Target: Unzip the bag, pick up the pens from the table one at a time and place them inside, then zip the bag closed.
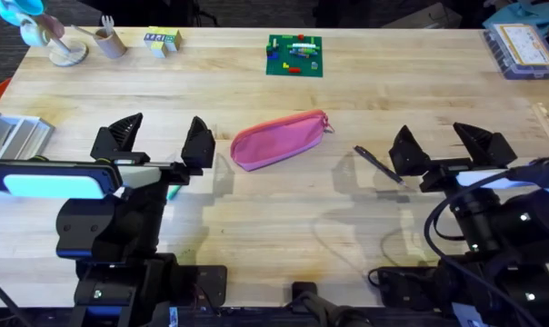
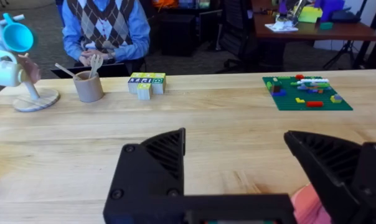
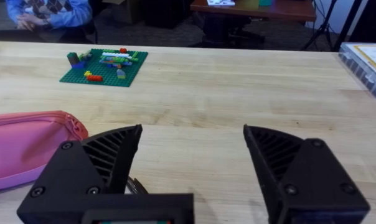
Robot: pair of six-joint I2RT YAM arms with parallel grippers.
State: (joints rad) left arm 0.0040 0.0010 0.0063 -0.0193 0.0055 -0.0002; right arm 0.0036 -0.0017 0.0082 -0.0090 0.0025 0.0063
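Note:
The pink bag (image 1: 279, 140) lies slanted mid-table, its zipper shut and the small red pull (image 1: 327, 123) at its right end. My left gripper (image 1: 161, 141) stands open just left of it, and a corner of the bag (image 2: 303, 202) shows by the right finger. Right of the bag lies the black pen (image 1: 378, 164). My right gripper (image 1: 443, 145) is open beside that pen, with the bag (image 3: 26, 146) off to the side and the pen's tip (image 3: 135, 185) under one finger. A green pen end (image 1: 174, 192) peeks from beneath the left arm.
A green board with coloured pieces (image 1: 294, 54) sits at the back centre. A mug tree (image 1: 61, 41), a cup of wooden utensils (image 1: 109, 41) and small blocks (image 1: 162, 41) stand back left. A clear box (image 1: 524, 45) is back right, a metal rack (image 1: 15, 134) at the left edge.

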